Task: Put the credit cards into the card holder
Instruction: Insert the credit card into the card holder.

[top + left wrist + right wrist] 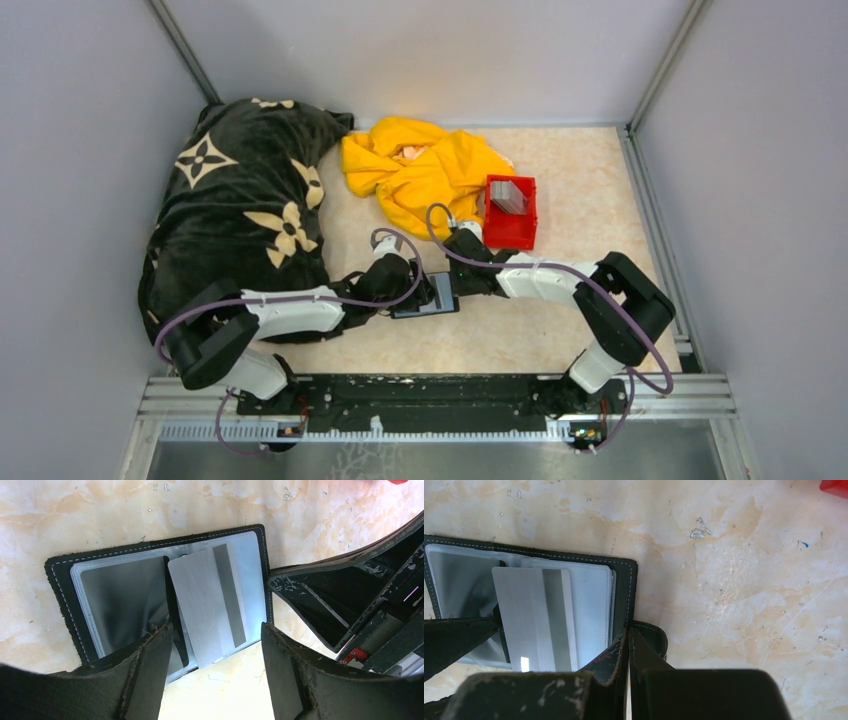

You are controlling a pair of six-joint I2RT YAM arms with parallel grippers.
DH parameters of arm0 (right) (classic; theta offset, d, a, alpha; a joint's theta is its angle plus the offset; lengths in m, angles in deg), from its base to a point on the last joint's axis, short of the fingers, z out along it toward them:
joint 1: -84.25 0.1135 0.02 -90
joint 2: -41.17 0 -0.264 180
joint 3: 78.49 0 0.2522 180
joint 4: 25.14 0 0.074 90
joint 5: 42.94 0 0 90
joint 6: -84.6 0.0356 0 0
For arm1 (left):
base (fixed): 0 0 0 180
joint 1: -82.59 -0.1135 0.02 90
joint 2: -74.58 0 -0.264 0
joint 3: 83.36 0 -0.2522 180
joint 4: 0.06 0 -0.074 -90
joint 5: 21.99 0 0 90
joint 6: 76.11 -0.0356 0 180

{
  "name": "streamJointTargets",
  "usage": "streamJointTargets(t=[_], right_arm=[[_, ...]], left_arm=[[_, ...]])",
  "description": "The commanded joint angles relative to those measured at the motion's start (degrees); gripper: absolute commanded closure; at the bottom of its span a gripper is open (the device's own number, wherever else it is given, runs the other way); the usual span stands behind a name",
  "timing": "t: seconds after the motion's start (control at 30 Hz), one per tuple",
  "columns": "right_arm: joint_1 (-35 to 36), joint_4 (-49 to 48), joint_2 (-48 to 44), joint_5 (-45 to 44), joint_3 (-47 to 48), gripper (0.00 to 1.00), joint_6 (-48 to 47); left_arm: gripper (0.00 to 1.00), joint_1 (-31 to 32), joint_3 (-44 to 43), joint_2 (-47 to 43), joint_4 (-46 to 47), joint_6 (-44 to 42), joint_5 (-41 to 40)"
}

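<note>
Card holder [428,303]. Top view: it is laid open on the worktop [560,330] near the front edge, between the two claws. The left claw [418,292] is set at its left side and the right claw [462,278] at its right edge. More credit cards [508,195] are stored in a red bin [512,232] just behind the right arm. A yellow cloth [420,170] and a black flower-patterned blanket [240,210] are heaped farther back and left, apart from the holder.

Left wrist view: the holder is spread flat, clear sleeves upward. One grey card [207,607] is laid askew over the right-hand sleeve. Whether it is tucked in cannot be told. The left claw is parted, its fingers either side of the card's near end, judged ready to square and push it.

Right wrist view: the right claw is closed on nothing, tips at the snap tab [656,636], judged to pin the holder against sliding.
</note>
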Motion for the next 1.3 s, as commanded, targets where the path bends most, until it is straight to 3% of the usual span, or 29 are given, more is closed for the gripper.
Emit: streamJointTargets(t=[0.0, 1.27], right_arm=[[0.4, -0.6, 1.3, -0.5, -0.4, 1.00, -0.2], [0.4, -0.9, 1.8, 0.0, 0.0, 1.00, -0.2]], left_arm=[[0.28, -0.1, 0.1, 1.0, -3.1, -2.6, -1.3], [0.32, 1.6, -2.7, 8.0, 3.9, -2.7, 4.9]])
